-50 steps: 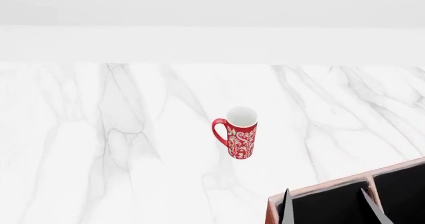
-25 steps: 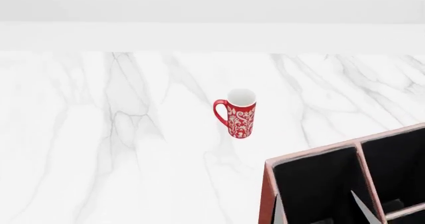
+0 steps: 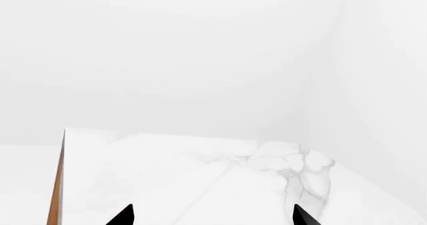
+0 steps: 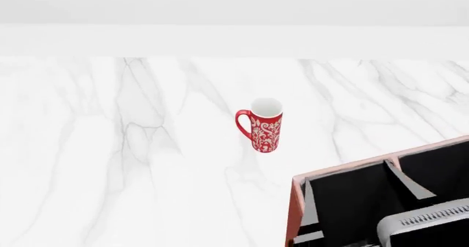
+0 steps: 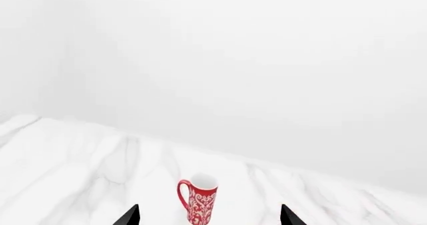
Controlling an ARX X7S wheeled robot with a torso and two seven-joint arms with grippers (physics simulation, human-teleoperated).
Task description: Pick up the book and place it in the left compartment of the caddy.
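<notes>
The book shows in no view. The reddish-brown caddy [image 4: 296, 214] with pale pink edges sits at the head view's lower right, and its black-lined left compartment [image 4: 352, 195] is empty. My right gripper [image 4: 346, 173] hangs open and empty over that compartment, with its grey body low in the picture. In the right wrist view the right gripper [image 5: 209, 216] is open and points over the table at the mug. My left gripper [image 3: 213, 217] is open and empty over bare marble. It is outside the head view.
A tall red patterned mug [image 4: 264, 127] stands upright mid-table, left of and beyond the caddy; it also shows in the right wrist view [image 5: 199, 201]. The white marble table [image 4: 117, 164] runs to a white wall. A brown table side [image 3: 57, 190] shows in the left wrist view.
The head view first shifted so more of the caddy shows, then held still. My right gripper has moved forward over the caddy and its grey body has come into view.
</notes>
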